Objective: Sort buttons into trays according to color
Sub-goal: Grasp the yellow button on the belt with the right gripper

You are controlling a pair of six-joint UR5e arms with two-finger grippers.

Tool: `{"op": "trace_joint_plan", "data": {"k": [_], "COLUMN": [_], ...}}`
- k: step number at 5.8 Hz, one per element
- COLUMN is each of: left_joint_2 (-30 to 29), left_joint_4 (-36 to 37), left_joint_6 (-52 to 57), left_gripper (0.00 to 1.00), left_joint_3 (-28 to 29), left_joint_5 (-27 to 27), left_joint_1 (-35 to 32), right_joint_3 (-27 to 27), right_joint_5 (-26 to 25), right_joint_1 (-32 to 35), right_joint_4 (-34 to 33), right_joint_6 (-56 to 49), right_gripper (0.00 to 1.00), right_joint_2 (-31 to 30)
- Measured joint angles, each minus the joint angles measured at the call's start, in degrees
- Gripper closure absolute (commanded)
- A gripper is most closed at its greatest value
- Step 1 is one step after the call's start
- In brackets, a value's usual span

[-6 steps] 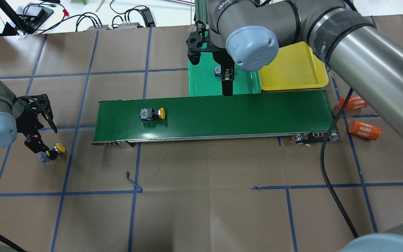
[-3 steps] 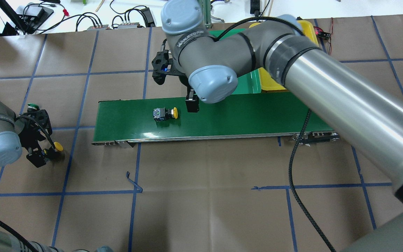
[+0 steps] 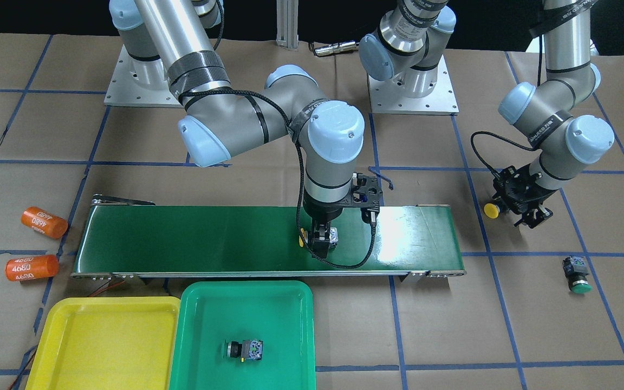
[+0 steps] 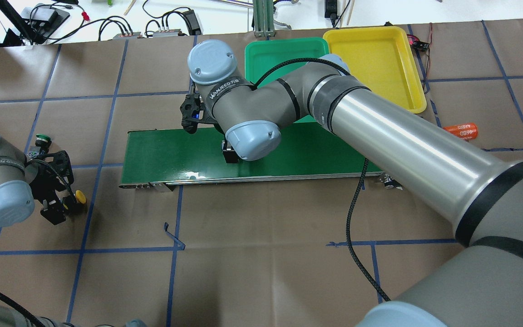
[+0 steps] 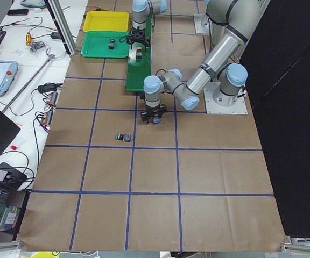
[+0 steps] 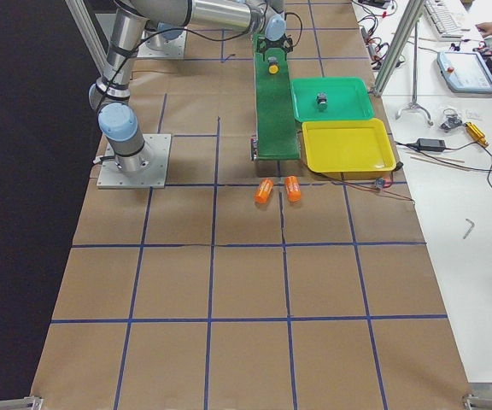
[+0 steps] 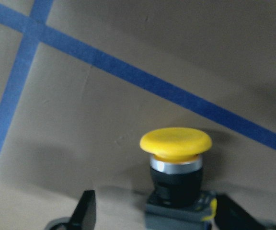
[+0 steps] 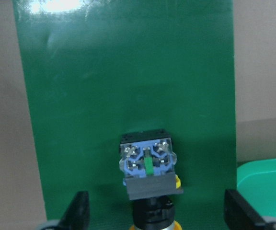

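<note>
Change over the last second belongs mostly to the right arm. It hung over the green tray (image 3: 268, 314), which lies just beside the conveyor belt (image 3: 182, 238) on the long side away from the robot, and it has since swung onto the belt itself. The right gripper (image 3: 320, 244) now stands low over the belt's middle, its fingers (image 8: 78, 211) spread wide on either side of a yellow button (image 8: 147, 165) and not touching it. That button lies on its side on the belt and has drifted along it towards the tray end during the same second.

One green button (image 3: 244, 349) lies alone in the green tray, so we count that one as sorted. The yellow tray (image 3: 106, 346), just beside the green one along the same side of the belt, holds nothing yet.

Off the belt's end on the robot's left, the left gripper (image 7: 157, 218) has come down around the second yellow button (image 7: 176, 143), which lies on its side on the bench. Its fingers (image 7: 86, 211) are apart, one well clear of the body and the other just beside it, so we see no grip yet. The other green button (image 3: 577, 273) lies on the bench past that same end, untouched.

We judge both arms to be poised to close, with three buttons left to place.
</note>
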Motion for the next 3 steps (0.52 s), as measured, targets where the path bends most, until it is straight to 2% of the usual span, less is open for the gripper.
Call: {"op": "trace_joint_plan", "data": {"k": [1, 2, 3], "left_joint_2": [0.23, 0.31, 0.39], "left_joint_4": [0.0, 0.02, 0.08], "left_joint_6": [0.11, 0.43, 0.83], "left_gripper": [0.39, 0.87, 0.96], "left_joint_3": [-0.61, -0.95, -0.9], "left_joint_5": [0.0, -0.02, -0.03], "left_joint_1": [0.26, 0.31, 0.13], "right_joint_3": [1.91, 3.39, 4.25], "right_joint_5": [-0.13, -0.17, -0.35], "right_joint_1": [-1.76, -3.36, -4.52], "right_joint_4": [-0.93, -1.54, -1.66], "right_joint_6": [-1.81, -2.4, -2.63], "right_gripper": [0.25, 0.6, 0.83], "right_joint_2": [-0.25, -0.41, -0.8]}}
